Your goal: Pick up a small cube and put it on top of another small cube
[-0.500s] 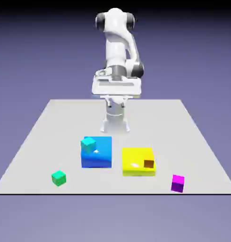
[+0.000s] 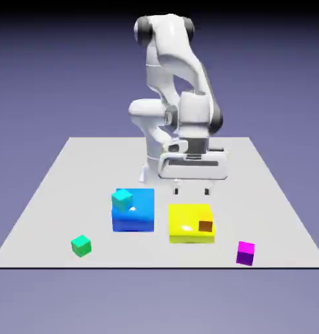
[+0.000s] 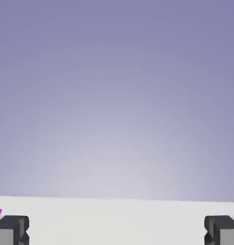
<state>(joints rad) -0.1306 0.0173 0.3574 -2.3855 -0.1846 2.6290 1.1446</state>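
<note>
Tool (image 2: 192, 191) apart, empty. Low swing toward purple cube (image 2: 245, 253), exterior view's five o'clock, could clip yellow block (image 2: 181, 229).

From here, the white arm (image 2: 178, 52) bends over, its open, empty gripper (image 2: 192, 191) pointing toward six o'clock.

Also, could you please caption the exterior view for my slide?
Open claw above the table, magenta cube at the exterior view's right.
</note>
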